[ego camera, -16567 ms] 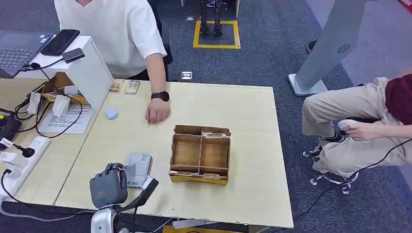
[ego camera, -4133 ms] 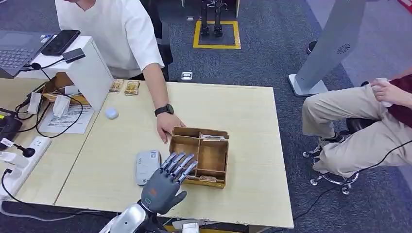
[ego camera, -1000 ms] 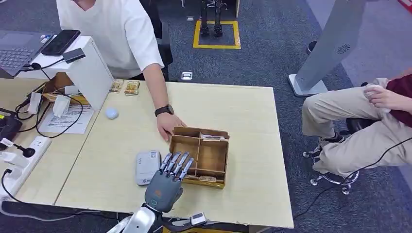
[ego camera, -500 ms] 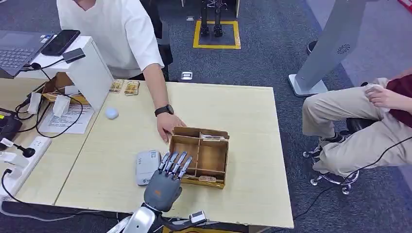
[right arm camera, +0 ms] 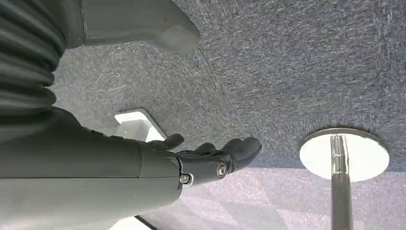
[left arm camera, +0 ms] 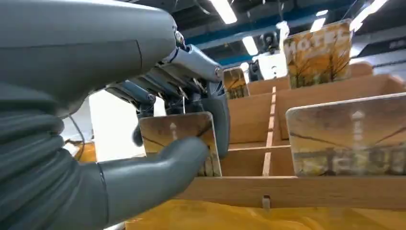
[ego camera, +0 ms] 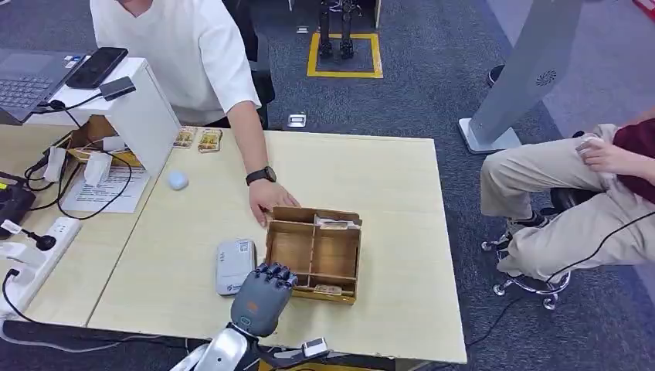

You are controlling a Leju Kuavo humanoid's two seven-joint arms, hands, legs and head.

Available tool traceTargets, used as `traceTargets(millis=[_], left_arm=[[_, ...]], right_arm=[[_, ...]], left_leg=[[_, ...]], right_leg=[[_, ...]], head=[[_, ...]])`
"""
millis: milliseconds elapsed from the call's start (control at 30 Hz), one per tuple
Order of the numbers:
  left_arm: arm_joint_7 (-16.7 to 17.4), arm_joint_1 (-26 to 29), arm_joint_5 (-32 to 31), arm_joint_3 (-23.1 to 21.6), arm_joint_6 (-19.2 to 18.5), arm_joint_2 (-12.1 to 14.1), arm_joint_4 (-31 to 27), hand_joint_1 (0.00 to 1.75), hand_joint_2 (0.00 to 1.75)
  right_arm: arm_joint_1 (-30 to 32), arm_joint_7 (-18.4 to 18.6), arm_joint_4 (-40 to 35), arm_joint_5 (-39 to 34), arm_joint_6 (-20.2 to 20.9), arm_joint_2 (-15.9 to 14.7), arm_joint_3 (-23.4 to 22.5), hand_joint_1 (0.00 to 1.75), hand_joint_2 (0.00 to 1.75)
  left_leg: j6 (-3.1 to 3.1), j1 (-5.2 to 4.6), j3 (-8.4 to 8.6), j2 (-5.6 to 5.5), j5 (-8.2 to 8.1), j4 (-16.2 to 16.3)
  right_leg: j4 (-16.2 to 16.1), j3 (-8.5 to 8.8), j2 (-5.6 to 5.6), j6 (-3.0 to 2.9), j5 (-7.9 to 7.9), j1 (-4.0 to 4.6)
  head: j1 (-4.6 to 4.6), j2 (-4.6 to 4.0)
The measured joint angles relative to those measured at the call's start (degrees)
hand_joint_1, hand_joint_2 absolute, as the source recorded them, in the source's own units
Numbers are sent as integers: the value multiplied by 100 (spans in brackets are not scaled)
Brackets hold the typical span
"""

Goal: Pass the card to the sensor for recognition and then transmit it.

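I see the card (left arm camera: 179,139) standing upright at the near edge of the wooden compartment box (ego camera: 315,253), pinched between the thumb and fingers of my left hand (ego camera: 261,297); it is printed with an amber, landscape-like picture. The grey card sensor (ego camera: 234,267) lies flat on the table just beside the box.

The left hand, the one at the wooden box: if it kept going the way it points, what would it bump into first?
Probably the thin wooden divider just behind the card that the left hand pinches at the near edge of the box. Depth is hard to judge here.
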Motion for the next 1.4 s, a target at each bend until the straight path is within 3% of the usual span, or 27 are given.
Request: traceTargets(millis=[533,733,900,1000,1233,1300,1333,1400], left_arm=[[-278,160,-7,228,-33,-151,2,175,175],[-284,244,-7,278,274,-157,2,175,175],[-464,350,210,429,1021,-232,-86,175,175],[-825,466,831,590,1101,-310,-575,175,175],[-954,559,1023,796,1130,-400,-1069,175,175],[-1282,662,1382,912,1132,-464,-1279,175,175],[-1613,718,1676,1020,1130,-531,-1413,175,175],[-2652,860,2283,1391,1132,-807,-1554,175,175]], right_arm=[[-58,2,0,4,2,0,101,0,175],[-60,4,0,-33,2,0,131,0,175],[-56,-17,0,-70,2,0,142,0,175],[-41,-59,0,-81,2,0,140,0,175],[-28,-101,0,-81,2,0,140,0,175],[-15,-127,0,-74,2,0,136,0,175],[6,-142,0,-48,2,0,125,0,175],[38,-216,0,-37,2,0,76,0,175]], left_leg=[[0,0,5,-1,0,0],[0,0,5,-1,0,0],[0,0,4,-1,0,0],[0,0,2,-1,0,0],[0,0,3,-1,0,0],[0,0,3,0,0,0],[0,0,3,-1,0,0],[1,0,1,-3,-1,0]], right_leg=[[0,6,-2,0,0,0],[0,6,-2,0,0,0],[0,3,-2,0,0,0],[0,2,-2,0,0,-1],[0,3,-2,0,0,0],[0,2,0,0,0,0],[0,2,-1,0,0,0],[0,2,-3,0,-1,-1]], head=[[0,-2],[0,-2],[0,0],[0,-2],[0,-2],[-2,0],[2,0],[0,0]])
